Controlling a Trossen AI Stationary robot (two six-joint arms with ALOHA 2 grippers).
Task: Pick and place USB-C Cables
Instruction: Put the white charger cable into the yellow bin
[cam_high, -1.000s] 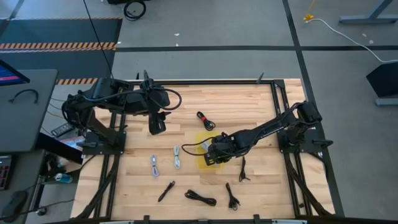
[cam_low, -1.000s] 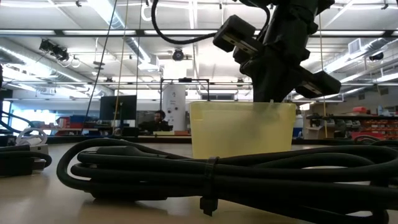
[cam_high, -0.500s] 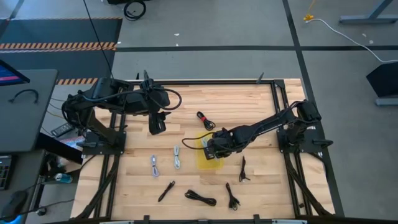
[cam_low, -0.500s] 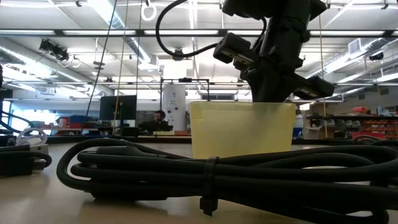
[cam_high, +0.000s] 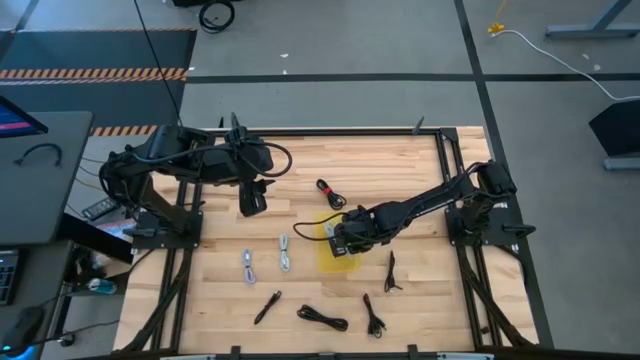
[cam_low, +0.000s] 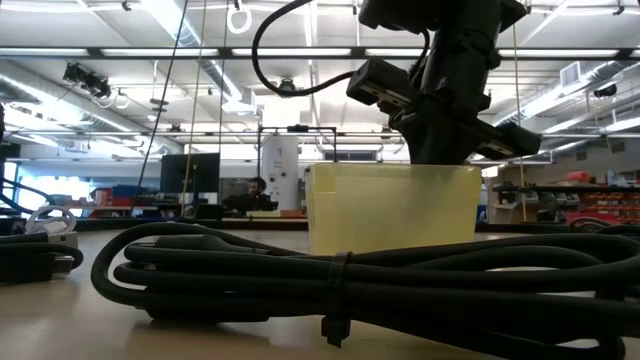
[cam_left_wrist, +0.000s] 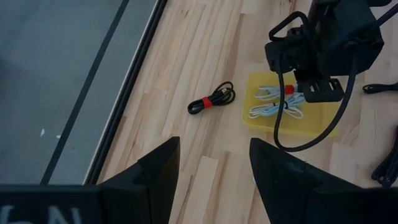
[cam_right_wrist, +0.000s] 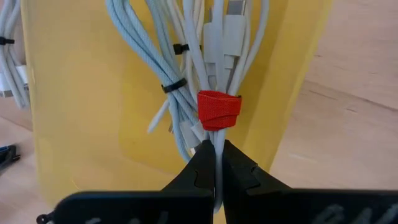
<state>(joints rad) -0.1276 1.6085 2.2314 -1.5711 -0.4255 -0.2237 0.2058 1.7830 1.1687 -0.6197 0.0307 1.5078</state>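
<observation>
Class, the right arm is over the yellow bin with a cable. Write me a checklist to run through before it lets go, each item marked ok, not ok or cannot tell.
1. Right gripper shut on the white cable with the red tie: ok.
2. Cable hangs over the yellow bin, not the bare table: ok.
3. Room in the bin beside the white cables already inside: ok.
4. Held cable's lower end resting on the bin floor: cannot tell.
5. Left gripper open and away from the bin: ok.
6. Black cable with a red tie lies outside the bin, away from the drop: ok.
</observation>
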